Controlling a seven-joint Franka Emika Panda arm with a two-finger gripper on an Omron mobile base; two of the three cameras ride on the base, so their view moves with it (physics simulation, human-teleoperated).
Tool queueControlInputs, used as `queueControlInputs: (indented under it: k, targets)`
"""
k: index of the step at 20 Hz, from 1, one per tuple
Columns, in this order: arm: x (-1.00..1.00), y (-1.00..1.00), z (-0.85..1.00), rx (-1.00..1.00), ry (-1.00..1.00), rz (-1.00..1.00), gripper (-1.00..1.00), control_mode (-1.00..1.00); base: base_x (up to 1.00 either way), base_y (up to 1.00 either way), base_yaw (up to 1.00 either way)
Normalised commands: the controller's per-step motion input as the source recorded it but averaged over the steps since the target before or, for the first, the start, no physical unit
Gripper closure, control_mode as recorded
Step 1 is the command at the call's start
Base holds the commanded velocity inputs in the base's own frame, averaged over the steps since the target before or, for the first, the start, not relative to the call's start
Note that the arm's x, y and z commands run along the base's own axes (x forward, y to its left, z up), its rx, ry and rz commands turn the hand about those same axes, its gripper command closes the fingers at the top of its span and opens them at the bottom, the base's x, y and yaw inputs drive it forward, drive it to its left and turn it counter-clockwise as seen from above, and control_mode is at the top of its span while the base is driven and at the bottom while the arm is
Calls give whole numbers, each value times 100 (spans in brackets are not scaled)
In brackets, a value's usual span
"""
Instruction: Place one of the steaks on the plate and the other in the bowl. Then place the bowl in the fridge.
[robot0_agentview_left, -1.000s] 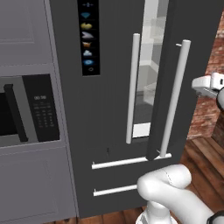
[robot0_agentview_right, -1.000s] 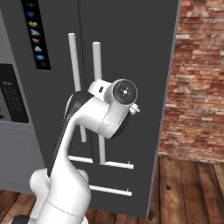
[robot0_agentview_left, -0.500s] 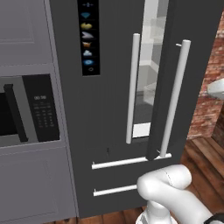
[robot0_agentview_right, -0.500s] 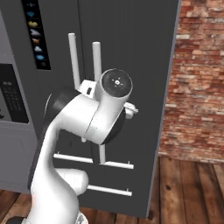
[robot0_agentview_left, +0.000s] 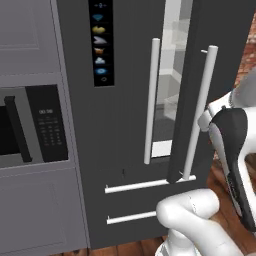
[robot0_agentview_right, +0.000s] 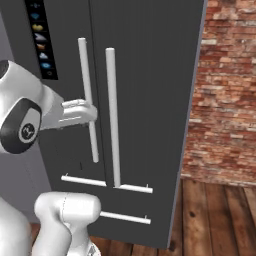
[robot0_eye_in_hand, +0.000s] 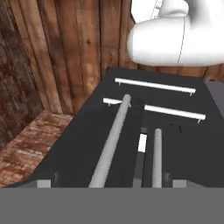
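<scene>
Gripper (robot0_agentview_right: 92, 114) sits mid-left in the right base view, beside the fridge's (robot0_agentview_right: 150, 75) left handle (robot0_agentview_right: 87, 100). Whether my jaws are apart I cannot tell. The right door (robot0_agentview_left: 220, 60) is ajar — its handle (robot0_agentview_left: 200, 115) runs vertically, just alongside my hand.

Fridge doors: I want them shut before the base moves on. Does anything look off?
Yes. The right door of the fridge stands ajar: the left base view shows a gap beside the left door's handle, with white interior and clear shelves visible. The two lower drawers look flush.
</scene>
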Motion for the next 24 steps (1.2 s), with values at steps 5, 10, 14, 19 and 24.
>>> queueControlInputs:
  k: [5,10,14,19,24]
  targets:
    - [0,100,-52,-72,23,2,-100,-100,0,0,0]
    - [25,48,-43,-33,25,15,-100,-100,0,0,0]
    - [91,45,-33,-19,15,4,-100,-100,0,0,0]
    - [92,26,-25,-15,20,10,-100,-100,0,0,0]
    - [63,-2,-3,-4,6,20,-100,-100,0,0,0]
